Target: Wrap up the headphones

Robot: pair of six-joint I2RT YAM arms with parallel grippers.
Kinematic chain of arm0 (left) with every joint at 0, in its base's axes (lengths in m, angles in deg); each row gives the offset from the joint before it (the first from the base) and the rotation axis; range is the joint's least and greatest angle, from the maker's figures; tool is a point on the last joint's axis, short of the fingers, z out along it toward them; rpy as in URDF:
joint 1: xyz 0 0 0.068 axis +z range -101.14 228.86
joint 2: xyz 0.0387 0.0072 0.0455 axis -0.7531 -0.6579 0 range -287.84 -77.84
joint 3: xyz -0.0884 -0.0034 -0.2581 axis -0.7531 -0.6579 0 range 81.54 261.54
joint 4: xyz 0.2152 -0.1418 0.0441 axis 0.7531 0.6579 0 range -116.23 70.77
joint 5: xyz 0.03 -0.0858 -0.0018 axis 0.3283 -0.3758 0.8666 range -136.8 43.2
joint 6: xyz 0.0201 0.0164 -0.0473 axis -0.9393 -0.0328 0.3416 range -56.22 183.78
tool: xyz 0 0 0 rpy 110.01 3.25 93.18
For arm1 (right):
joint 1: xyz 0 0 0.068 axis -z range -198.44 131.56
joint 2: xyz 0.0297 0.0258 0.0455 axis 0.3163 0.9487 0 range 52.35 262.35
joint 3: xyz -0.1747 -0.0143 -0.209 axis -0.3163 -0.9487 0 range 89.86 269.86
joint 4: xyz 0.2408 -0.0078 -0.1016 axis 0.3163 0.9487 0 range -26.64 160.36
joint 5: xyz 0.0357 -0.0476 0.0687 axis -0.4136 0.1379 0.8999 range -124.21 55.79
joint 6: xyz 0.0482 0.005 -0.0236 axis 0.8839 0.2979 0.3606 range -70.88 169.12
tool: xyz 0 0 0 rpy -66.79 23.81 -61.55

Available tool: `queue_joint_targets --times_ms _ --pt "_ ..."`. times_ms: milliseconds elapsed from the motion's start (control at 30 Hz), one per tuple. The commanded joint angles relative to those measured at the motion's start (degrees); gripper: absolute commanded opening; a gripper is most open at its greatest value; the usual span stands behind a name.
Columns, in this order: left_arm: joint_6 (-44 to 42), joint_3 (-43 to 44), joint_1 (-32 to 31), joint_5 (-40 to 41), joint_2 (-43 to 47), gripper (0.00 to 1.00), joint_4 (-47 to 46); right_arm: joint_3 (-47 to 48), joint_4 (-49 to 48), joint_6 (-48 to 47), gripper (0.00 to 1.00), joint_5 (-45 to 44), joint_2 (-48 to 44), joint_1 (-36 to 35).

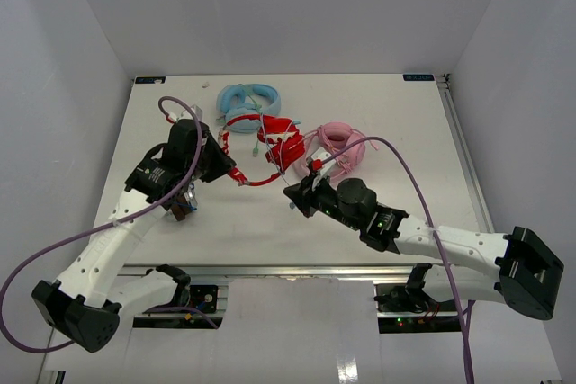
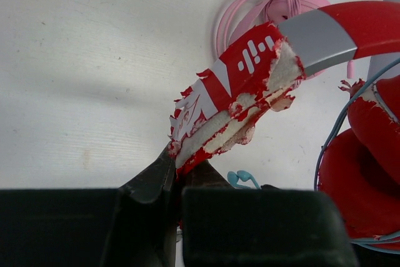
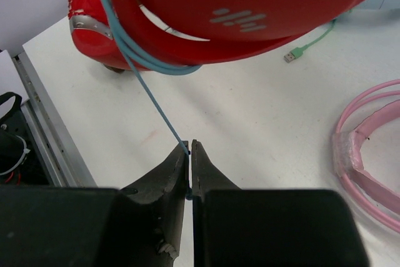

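Note:
The red headphones hang in the air over mid-table, their padding torn and whitish. My left gripper is shut on the worn end of the red headband, at its fingertips in the left wrist view. A red earcup sits to the right there. My right gripper is shut on the thin pale-blue cable, which runs taut from its fingertips up to loops around the red headphones. Both grippers are well above the table.
Light-blue headphones lie behind the red ones. Pink headphones lie to their right and show in the right wrist view. A green USB plug lies on the table. The table's metal rail is close by.

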Motion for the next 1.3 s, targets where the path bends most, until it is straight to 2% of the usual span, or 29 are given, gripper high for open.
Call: queue_joint_targets --times_ms 0,233,700,1267 --pt "3.1 -0.4 0.3 -3.0 4.6 0.0 -3.7 -2.1 -6.3 -2.5 0.11 -4.8 -1.5 -0.5" --pt "4.5 -3.0 0.3 -4.3 8.2 0.0 -2.8 -6.3 -14.5 -4.2 0.15 -7.1 -2.3 -0.5" --pt "10.1 -3.5 0.3 -3.6 7.9 0.0 1.4 -9.2 -24.9 -5.2 0.21 -4.1 2.2 -0.5" --pt "12.0 -4.3 0.3 -4.7 8.3 0.0 1.6 -11.2 -36.4 -5.4 0.31 2.7 10.2 -0.6"
